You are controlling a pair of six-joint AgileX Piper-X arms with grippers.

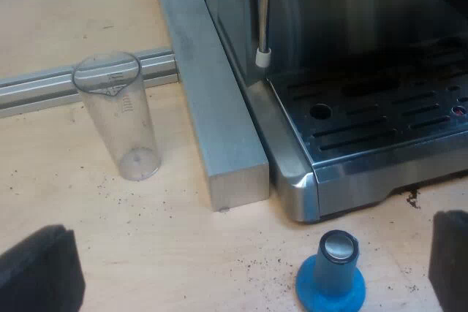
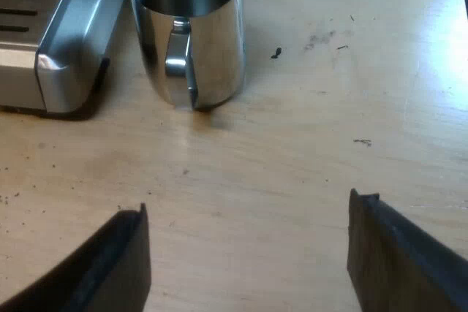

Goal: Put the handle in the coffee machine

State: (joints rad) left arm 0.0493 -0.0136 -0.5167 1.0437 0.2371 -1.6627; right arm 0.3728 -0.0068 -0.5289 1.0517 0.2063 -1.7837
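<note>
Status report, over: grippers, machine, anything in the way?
Left gripper open, empty, facing espresso machine front. Right gripper open, empty, facing steel jug at machine's corner. Blue tamper upright before the machine; measuring glass upright beside metal bar.

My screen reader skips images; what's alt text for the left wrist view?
The left gripper, jaws wide apart, hovers over a wooden table near a blue tamper standing by the espresso machine. A measuring glass stands upright beside a metal bar along the machine's side.
</note>
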